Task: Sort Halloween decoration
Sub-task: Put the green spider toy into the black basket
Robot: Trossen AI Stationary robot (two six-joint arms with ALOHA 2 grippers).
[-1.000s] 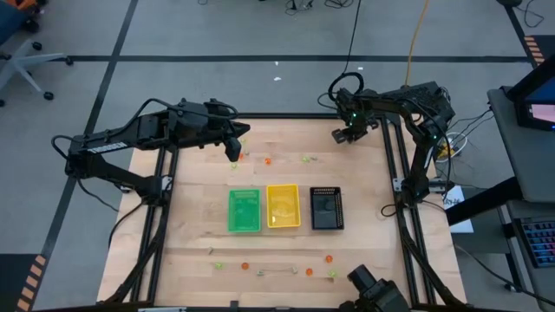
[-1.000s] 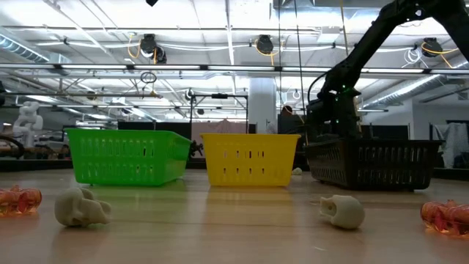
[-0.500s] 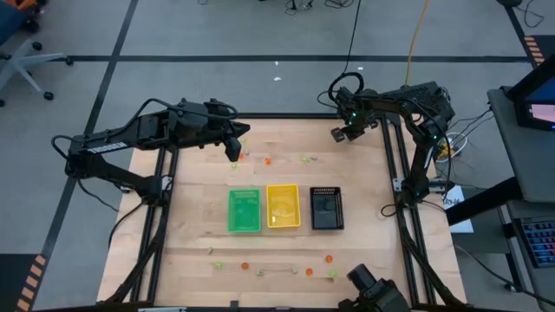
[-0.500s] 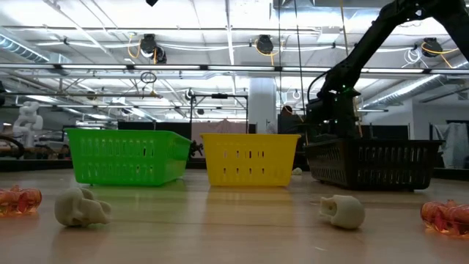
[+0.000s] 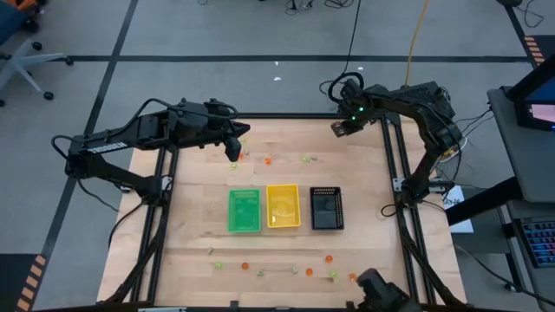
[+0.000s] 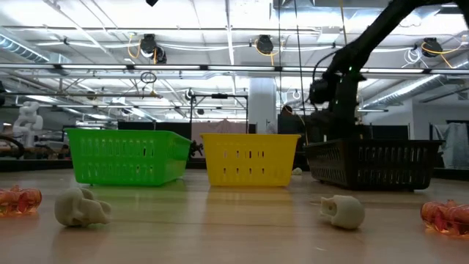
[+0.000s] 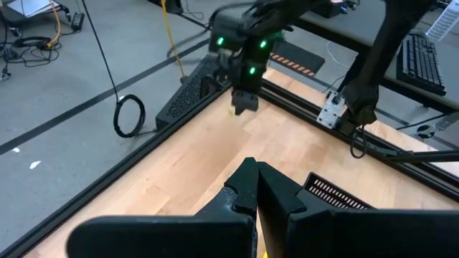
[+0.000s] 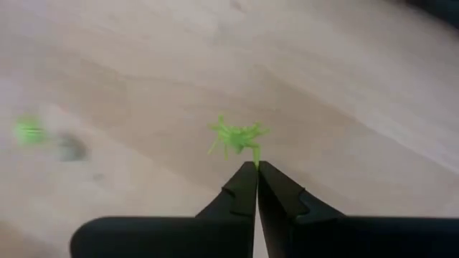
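Observation:
My right gripper (image 5: 340, 130) hangs over the table's far right corner, shut on a tiny yellow-green spider trinket (image 8: 237, 136). It also shows in the left wrist view as my right gripper (image 7: 244, 102). My left gripper (image 5: 232, 154) hovers shut and empty over the far left part of the table. More Halloween trinkets lie loose: an orange one (image 5: 267, 160) and a green one (image 5: 305, 159) at the far side, several along the near edge (image 5: 244, 266), and two pale skulls (image 6: 82, 207) (image 6: 341, 211) in the low view. My right gripper pinches the spider trinket by the edge nearest the fingers (image 8: 252, 154), only at the free ends of its two fingers. The fingers come steeply from above, pointing down. The spider sticks out beyond the fingertips (image 8: 247, 172) and hangs clear of the tabletop.
Three small trays stand side by side at the table's middle: green (image 5: 244, 211), yellow (image 5: 283, 206) and black (image 5: 326, 208). Orange trinkets (image 6: 18, 199) (image 6: 445, 216) lie near the front edge. A green blur (image 8: 29, 131) shows on the wood near the right gripper.
My right gripper has risen over the far right corner and tipped slightly; in the low view its arm stands higher behind the black tray than before. My left arm has kept still.

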